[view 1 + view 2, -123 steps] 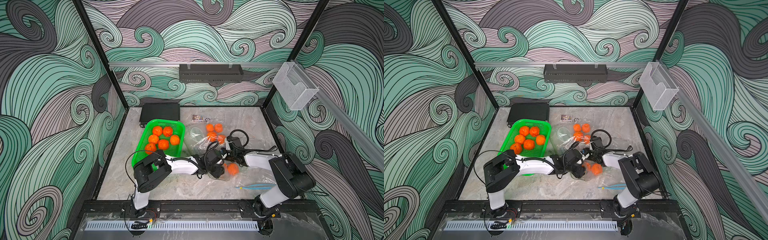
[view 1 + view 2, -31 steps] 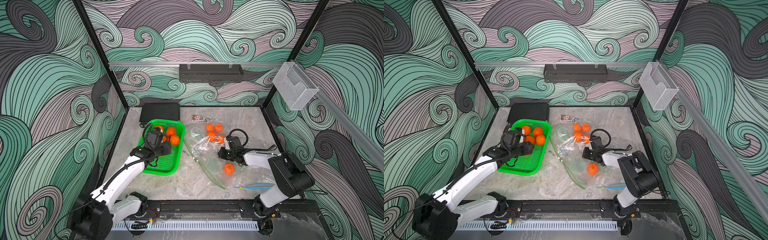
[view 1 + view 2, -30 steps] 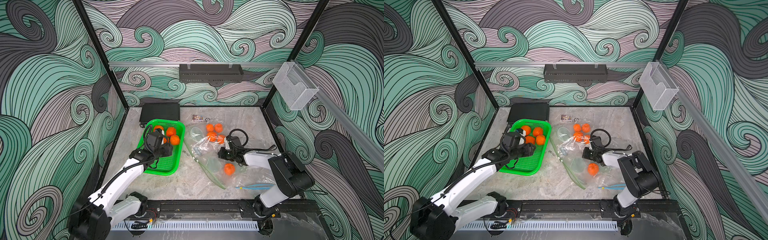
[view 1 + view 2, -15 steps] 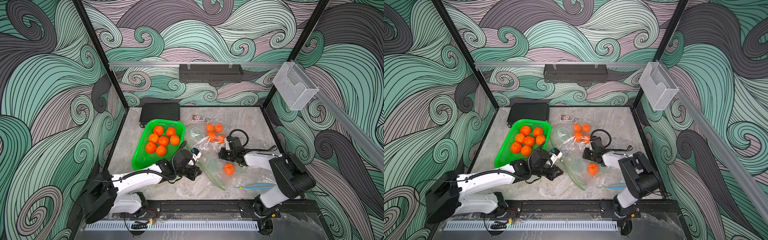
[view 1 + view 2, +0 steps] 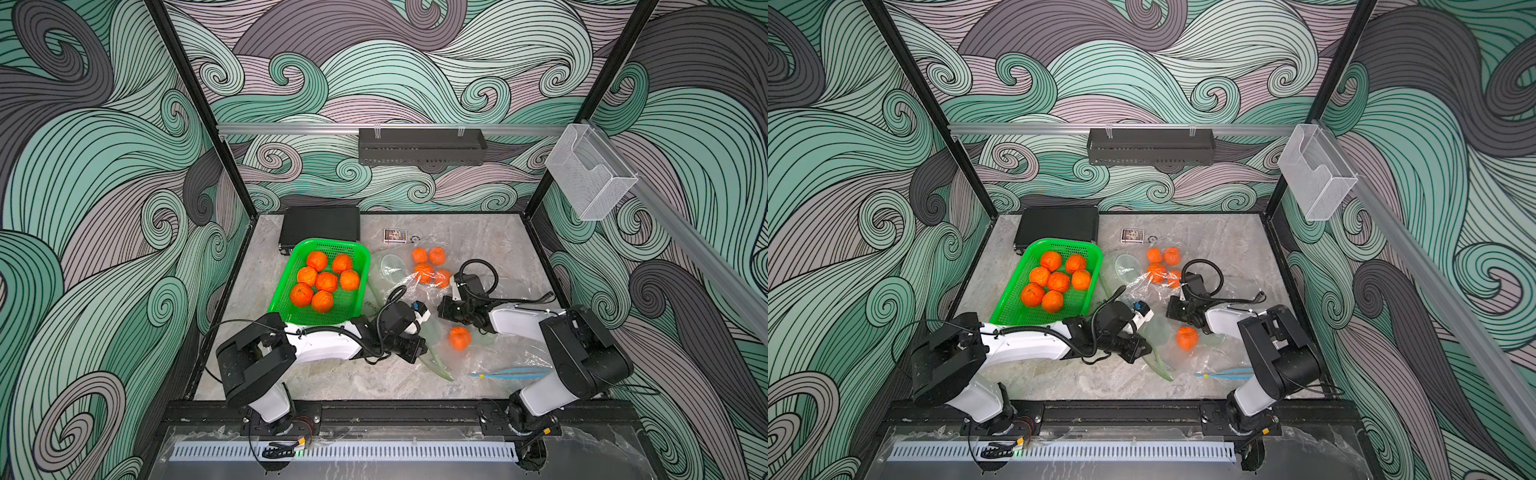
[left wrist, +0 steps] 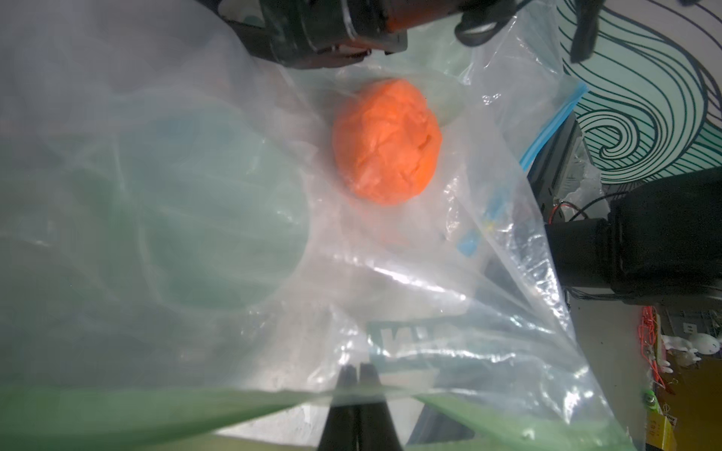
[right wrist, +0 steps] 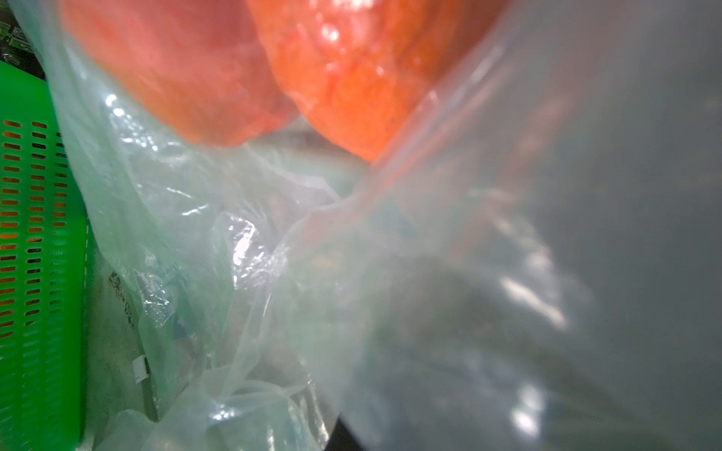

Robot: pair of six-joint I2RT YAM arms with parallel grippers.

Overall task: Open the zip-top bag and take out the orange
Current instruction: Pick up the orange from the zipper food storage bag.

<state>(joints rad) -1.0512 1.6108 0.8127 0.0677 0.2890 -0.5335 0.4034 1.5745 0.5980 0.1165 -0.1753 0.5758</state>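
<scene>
The grey marble-patterned tabletop [image 5: 490,241] carries, at far left, a green perforated plastic basket [image 5: 328,242] loaded with seven loose oranges [image 5: 326,281]. A clear zip-top plastic bag [image 5: 486,357] is spread at near centre-right. Its green-edged rim lies over the fingertips of the closed left gripper [image 6: 358,377]. The right gripper [image 5: 444,309] is closed against the bag's far side; a grip on the film cannot be confirmed. The round orange [image 5: 459,337] is located inside the bag, just right of the left gripper.
</scene>
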